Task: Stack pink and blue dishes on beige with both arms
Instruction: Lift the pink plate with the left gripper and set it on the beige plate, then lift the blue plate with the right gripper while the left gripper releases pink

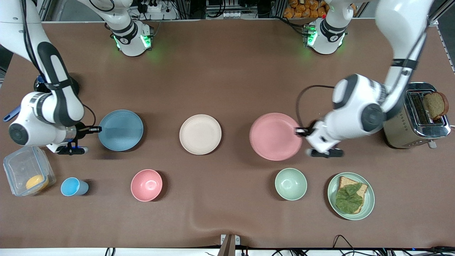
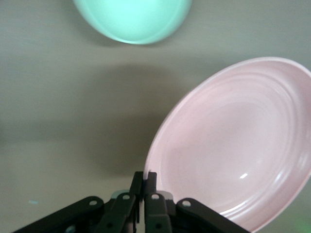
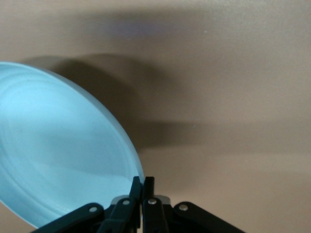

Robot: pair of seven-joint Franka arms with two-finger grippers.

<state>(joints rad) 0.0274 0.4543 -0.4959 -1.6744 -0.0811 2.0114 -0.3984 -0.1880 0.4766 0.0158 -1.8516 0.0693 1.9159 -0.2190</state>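
Observation:
The light blue plate (image 1: 121, 130) lies toward the right arm's end of the table. My right gripper (image 1: 93, 129) is shut on its rim. In the right wrist view the blue plate (image 3: 58, 150) is tilted and casts a shadow on the table, with the gripper (image 3: 144, 180) pinching its edge. The pink plate (image 1: 274, 136) is toward the left arm's end, and my left gripper (image 1: 300, 131) is shut on its rim. The left wrist view shows the pink plate (image 2: 233, 145) tilted up in the gripper (image 2: 144, 174). Between the two plates the beige plate (image 1: 200, 134) lies flat and bare.
Nearer the front camera stand a blue cup (image 1: 73, 187), a pink bowl (image 1: 146, 185), a green bowl (image 1: 290, 184) and a green plate (image 1: 370, 195) with a sandwich. A clear container (image 1: 28, 174) and a toaster (image 1: 416, 117) stand at the table's two ends.

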